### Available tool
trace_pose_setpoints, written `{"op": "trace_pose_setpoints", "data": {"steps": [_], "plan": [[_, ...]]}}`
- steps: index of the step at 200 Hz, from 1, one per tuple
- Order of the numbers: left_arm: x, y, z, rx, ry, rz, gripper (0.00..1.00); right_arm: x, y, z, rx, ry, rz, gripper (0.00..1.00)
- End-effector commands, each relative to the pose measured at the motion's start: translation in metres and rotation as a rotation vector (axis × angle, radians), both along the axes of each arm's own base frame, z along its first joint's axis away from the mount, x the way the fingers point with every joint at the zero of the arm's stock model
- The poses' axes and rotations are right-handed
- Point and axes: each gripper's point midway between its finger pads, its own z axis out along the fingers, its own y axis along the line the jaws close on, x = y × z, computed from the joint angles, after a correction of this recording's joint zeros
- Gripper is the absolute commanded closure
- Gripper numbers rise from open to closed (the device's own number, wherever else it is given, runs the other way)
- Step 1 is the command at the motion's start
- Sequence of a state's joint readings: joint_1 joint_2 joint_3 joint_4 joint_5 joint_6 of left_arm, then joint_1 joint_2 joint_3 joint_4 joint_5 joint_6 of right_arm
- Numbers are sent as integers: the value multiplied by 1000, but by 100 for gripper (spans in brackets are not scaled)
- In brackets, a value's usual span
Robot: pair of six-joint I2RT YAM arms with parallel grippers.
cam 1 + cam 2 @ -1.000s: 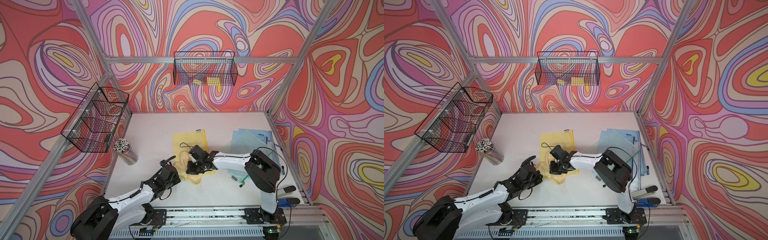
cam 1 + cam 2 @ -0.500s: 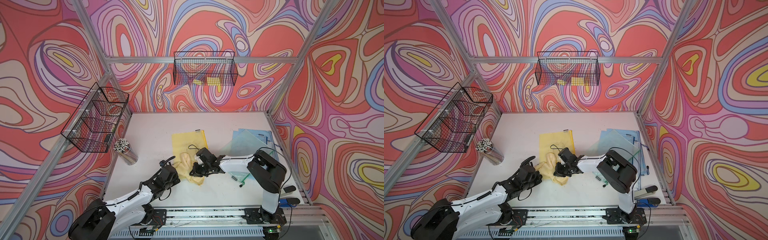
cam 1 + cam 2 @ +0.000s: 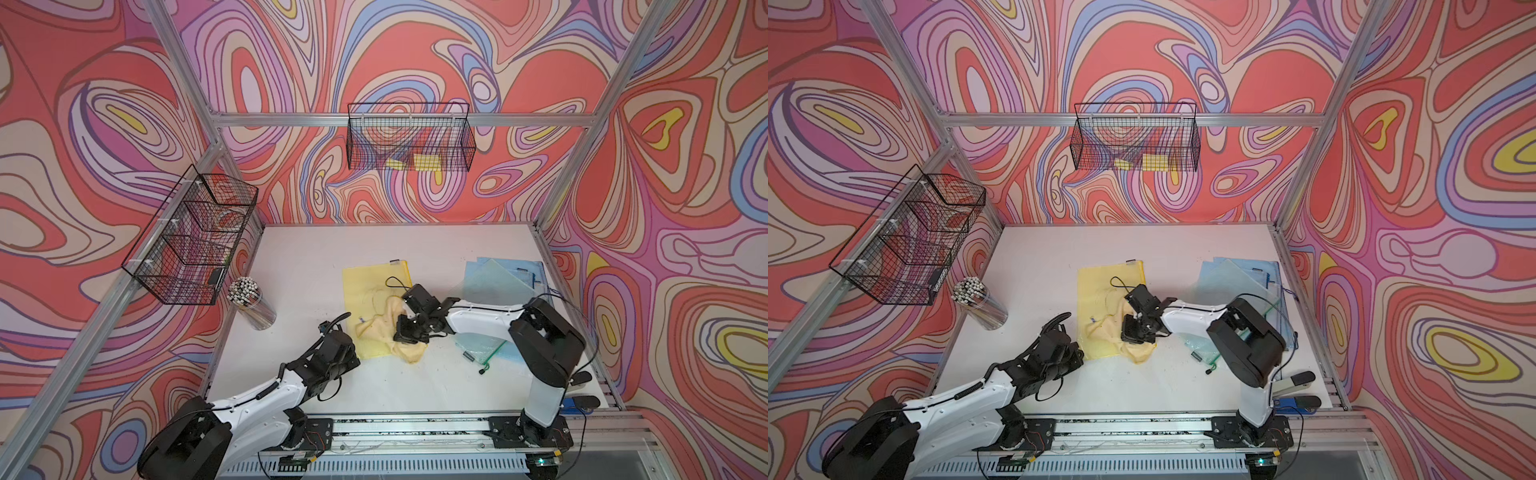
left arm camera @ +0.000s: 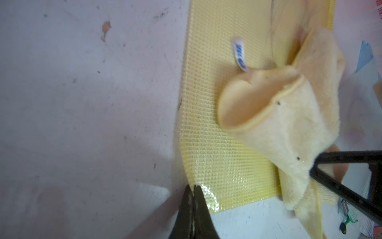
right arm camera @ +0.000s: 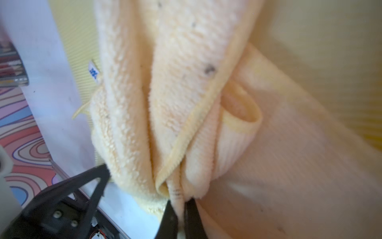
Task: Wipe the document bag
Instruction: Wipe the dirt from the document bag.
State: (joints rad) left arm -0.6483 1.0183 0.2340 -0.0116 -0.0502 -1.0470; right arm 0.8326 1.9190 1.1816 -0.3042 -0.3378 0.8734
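From the right pincer (image 3: pixel 406 336), clamped on the fluffy pale-yellow cloth (image 3: pixel 376 326), the yellow mesh document bag (image 3: pixel 365 286) stretches toward the back edge of the tabletop (image 3: pixel 316 249); the left pincer (image 4: pixel 192 192) pinches its front corner.

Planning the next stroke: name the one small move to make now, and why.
Probably slide the right pincer, shut on the bunched cloth, along the document bag toward its far end: the cloth covers only the near part, faint scribbles show beyond it, and the left pincer pins the near corner.

No text I can read, small white tag (image 4: pixel 239 54) on yellow cloth (image 4: pixel 289 128), blue print, too blurred to make out
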Motion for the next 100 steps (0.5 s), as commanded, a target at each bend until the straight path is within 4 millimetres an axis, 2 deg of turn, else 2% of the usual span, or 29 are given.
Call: {"op": "trace_pose_setpoints", "data": {"steps": [1, 14, 26, 46, 64, 87, 100], "plan": [[-3, 3, -4, 24, 28, 0, 100, -9, 52, -3, 36, 5, 95, 100], [-3, 2, -4, 22, 30, -3, 100, -10, 72, -9, 65, 21, 113, 100], [-2, 1, -2, 22, 27, -3, 100, -9, 80, -15, 92, 46, 107, 100], [-2, 2, -1, 26, 25, -1, 100, -13, 69, -29, 60, 62, 92, 100], [-1, 1, -1, 32, 25, -5, 100, -14, 33, -43, -26, 66, 57, 100], [-1, 0, -1, 33, 28, -11, 100, -13, -42, -66, -121, 108, -47, 100], [0, 0, 0, 35, 27, -16, 100, -11, -81, -68, -128, 127, -113, 100]]}}
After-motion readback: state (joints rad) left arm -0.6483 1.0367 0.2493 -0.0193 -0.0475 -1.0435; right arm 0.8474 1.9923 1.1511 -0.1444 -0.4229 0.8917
